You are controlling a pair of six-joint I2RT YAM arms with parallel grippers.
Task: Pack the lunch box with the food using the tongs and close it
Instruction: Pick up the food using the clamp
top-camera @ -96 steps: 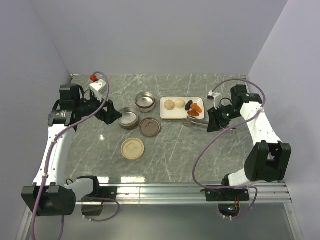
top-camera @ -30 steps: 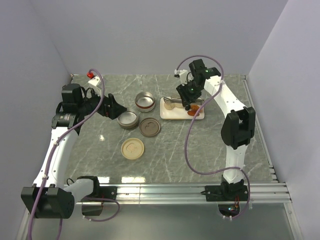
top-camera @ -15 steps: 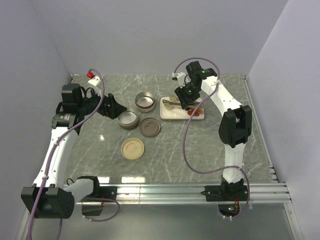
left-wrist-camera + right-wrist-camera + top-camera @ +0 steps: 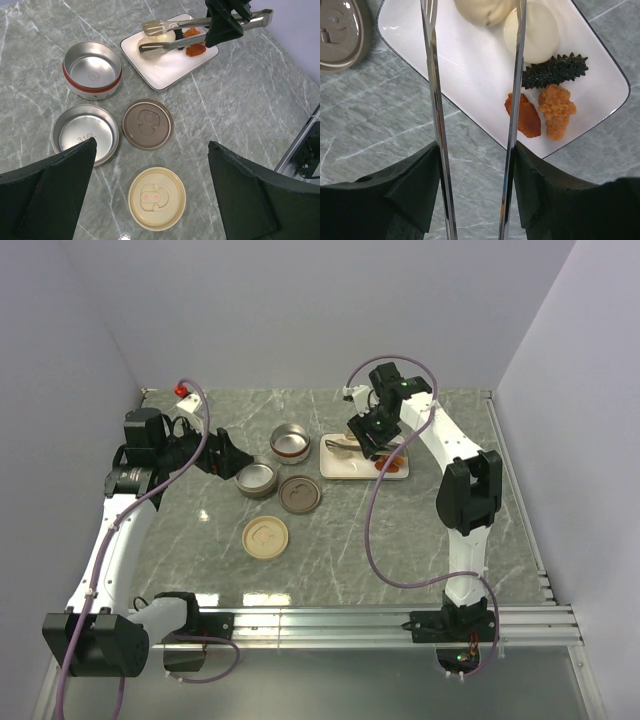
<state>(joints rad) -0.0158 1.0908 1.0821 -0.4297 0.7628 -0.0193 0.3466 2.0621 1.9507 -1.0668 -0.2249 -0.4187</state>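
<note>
Nearest: cream lid [image 4: 265, 537]. Then brown lid [image 4: 300, 494] and shallow steel tin [image 4: 256, 478], near left gripper [image 4: 151, 142], jaws wide, empty. Beyond: red-banded tin [image 4: 290, 443], white plate [image 4: 475, 65] carrying food [image 4: 556, 117]. Right gripper [image 4: 476, 175] clamps tongs [image 4: 435, 100] above plate; one tong arm crosses the cream balls [image 4: 535, 32].

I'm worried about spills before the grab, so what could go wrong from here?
1. The thin tongs in the right gripper appear to bracket a round pale ball; squeezed, it may roll or pop out.
2. The orange chunks lie near the edge of the white plate; a nudge could push them off.
</note>
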